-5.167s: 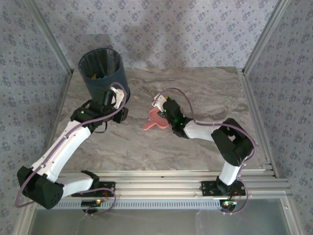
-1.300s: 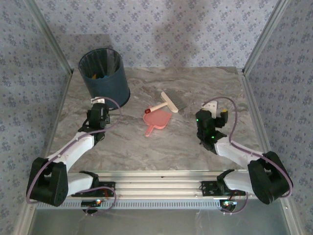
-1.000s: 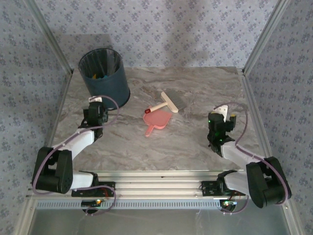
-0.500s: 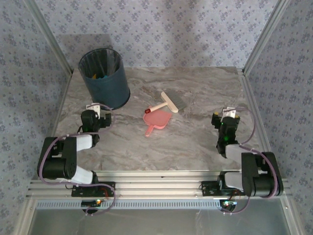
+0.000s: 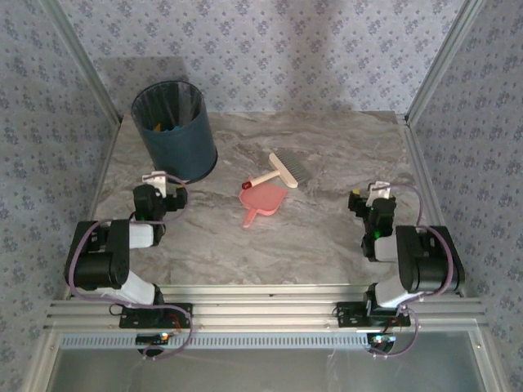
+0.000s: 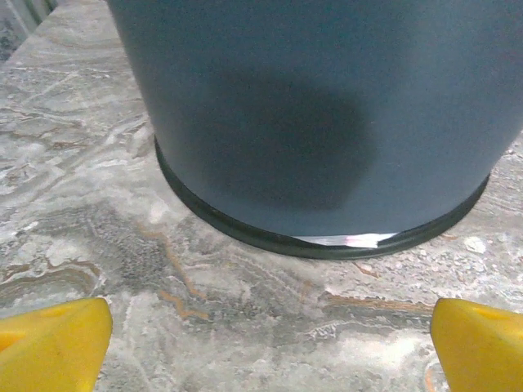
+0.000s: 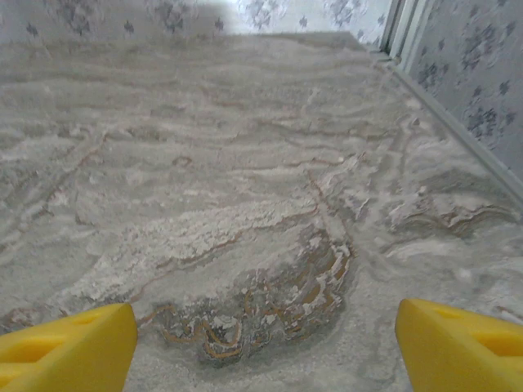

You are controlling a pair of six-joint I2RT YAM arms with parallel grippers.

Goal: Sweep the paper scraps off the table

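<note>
Both arms folded near their bases; both jaws spread wide, nothing held.
From above, the paper scraps (image 5: 168, 126) are seen inside the dark bin (image 5: 184, 151) at the far left of the table (image 5: 327, 245); the bin's wall is faced closely by the left gripper (image 6: 261, 347); bare marble is faced by the right gripper (image 7: 265, 343); pink dustpan (image 5: 263, 198) and brush (image 5: 288, 169) are seen mid-table.

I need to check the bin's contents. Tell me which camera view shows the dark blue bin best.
The top external view: the dark blue bin appears whole, open mouth up, with paper scraps inside. The left wrist view gives its lower wall and base ring up close. The right wrist view faces the table.
</note>
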